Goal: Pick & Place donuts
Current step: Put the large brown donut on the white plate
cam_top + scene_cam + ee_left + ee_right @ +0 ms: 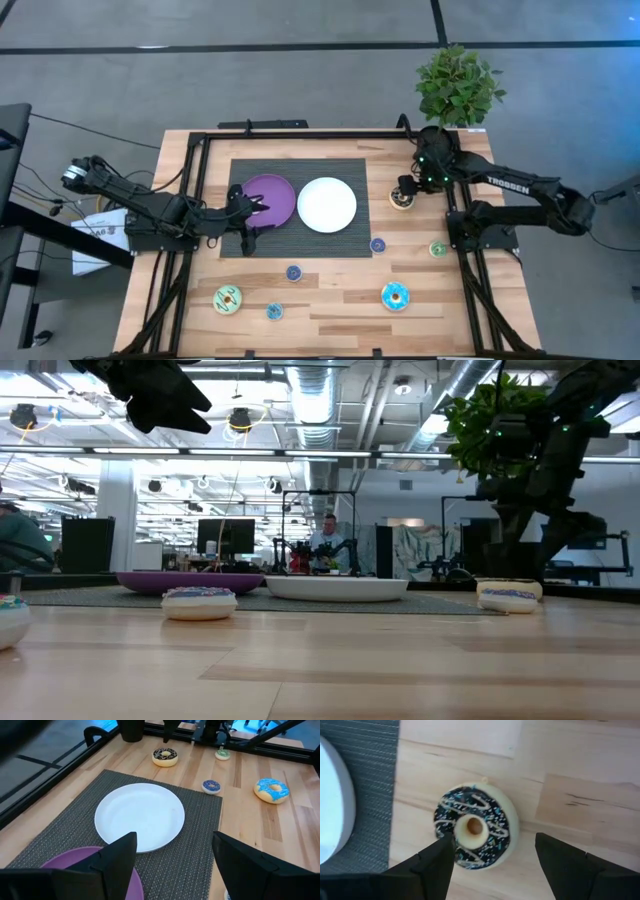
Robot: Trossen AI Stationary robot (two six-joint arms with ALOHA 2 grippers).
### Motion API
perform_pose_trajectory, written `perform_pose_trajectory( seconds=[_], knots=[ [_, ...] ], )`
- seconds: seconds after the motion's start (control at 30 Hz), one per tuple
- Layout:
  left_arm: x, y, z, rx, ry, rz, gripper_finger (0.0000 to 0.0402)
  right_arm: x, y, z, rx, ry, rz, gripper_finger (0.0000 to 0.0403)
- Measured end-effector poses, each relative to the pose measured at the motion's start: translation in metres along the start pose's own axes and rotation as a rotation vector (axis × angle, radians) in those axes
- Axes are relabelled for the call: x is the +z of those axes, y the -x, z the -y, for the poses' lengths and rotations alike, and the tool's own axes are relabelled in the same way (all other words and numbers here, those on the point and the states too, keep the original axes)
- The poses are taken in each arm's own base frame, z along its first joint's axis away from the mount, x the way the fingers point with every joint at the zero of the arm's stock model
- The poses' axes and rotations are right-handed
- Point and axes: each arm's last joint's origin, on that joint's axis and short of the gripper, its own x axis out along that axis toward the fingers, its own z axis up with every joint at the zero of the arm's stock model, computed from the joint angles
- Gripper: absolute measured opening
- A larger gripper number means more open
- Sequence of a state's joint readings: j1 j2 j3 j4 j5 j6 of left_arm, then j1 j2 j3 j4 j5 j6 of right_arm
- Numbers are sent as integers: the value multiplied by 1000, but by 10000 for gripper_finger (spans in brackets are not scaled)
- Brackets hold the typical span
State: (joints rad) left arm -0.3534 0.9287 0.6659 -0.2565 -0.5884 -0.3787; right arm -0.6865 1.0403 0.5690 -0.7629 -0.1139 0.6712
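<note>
Right gripper [492, 855] hovering open over the brown donut [472, 831].
Left gripper [172, 857] waiting open — hanging over the purple plate [272, 196].

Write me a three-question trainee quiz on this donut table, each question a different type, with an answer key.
1. True or false: the white plate holds a donut.
2. Multiple choice: the right gripper hovers over which donut? A) cyan-iced donut B) dark-iced donut C) light green donut
3. Fill in: the left gripper, fingers apart, is above the edge of the ______ plate.

Key: 1 false, it is bare. 2 B, its fingers are spread either side of that donut. 3 purple.
</note>
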Motion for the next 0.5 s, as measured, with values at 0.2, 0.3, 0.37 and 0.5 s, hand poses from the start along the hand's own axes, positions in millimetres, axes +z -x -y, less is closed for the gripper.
perform_pose_trajectory(
  seconds=[0.2, 0.3, 0.37, 0.5],
  knots=[
    [0, 0, 0, 0, 5, 0, 251, 3, -11, 2, -62, 4, -33, 253],
    [0, 0, 0, -1, 8, 0, 251, 1, -17, -1, -78, 22, -66, 246],
    [0, 0, 0, -1, 8, 0, 251, 0, -19, -3, -87, 37, -71, 241],
    [0, 0, 0, -1, 10, 0, 251, 0, -22, -6, -89, 53, -75, 239]
  ],
)
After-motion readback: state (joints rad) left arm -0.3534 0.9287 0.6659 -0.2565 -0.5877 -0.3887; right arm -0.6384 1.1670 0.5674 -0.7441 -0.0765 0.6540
